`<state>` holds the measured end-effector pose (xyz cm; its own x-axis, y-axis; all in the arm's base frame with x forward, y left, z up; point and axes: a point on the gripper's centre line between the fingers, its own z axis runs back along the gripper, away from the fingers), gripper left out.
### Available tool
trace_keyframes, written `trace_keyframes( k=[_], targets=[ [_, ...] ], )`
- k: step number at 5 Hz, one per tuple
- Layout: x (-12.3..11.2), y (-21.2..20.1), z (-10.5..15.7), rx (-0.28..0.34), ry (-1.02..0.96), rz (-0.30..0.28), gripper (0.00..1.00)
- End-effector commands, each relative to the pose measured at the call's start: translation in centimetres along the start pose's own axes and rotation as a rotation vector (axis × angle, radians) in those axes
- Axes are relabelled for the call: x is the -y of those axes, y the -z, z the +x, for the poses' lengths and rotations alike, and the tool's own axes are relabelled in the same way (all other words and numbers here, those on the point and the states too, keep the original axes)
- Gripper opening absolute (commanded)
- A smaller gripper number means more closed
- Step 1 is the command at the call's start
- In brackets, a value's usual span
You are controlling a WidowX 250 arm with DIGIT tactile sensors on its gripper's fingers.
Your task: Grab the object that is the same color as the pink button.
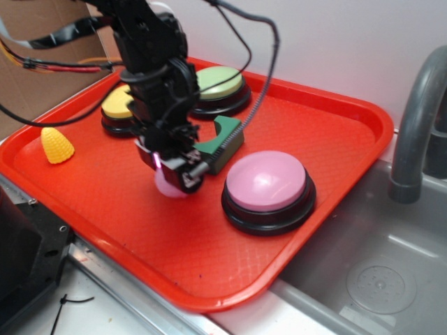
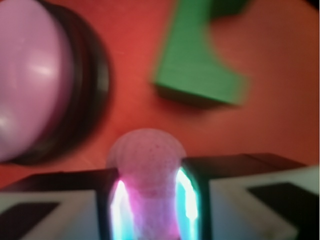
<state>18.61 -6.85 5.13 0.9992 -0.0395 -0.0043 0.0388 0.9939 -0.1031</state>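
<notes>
Two views. Exterior: gripper (image 1: 172, 169) over tray (image 1: 349, 112) middle, ball (image 1: 167, 185) directly under fingertips, mostly hidden; pink button (image 1: 267, 181) just beside, toward sink-side edge; green block (image 1: 222, 143) behind. Wrist: ball (image 2: 147, 165) sits between both fingers (image 2: 80, 195), pads touching its sides, pinching it, upper half poking out ahead. Ball round, no long axis, no facing. Judgement: grasp looks seated; straight lift is what remains.
</notes>
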Motion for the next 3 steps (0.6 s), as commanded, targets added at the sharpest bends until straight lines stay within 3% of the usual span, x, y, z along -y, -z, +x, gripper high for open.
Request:
trace_keyframes(
  k=[1,3],
  targets=[
    [-3.3,-7.8,-0.2,0.072,-0.216,0.1,0.0],
    [-6.2,-11.5,-2.1,0.152,-0.422,0.141,0.0]
  ],
)
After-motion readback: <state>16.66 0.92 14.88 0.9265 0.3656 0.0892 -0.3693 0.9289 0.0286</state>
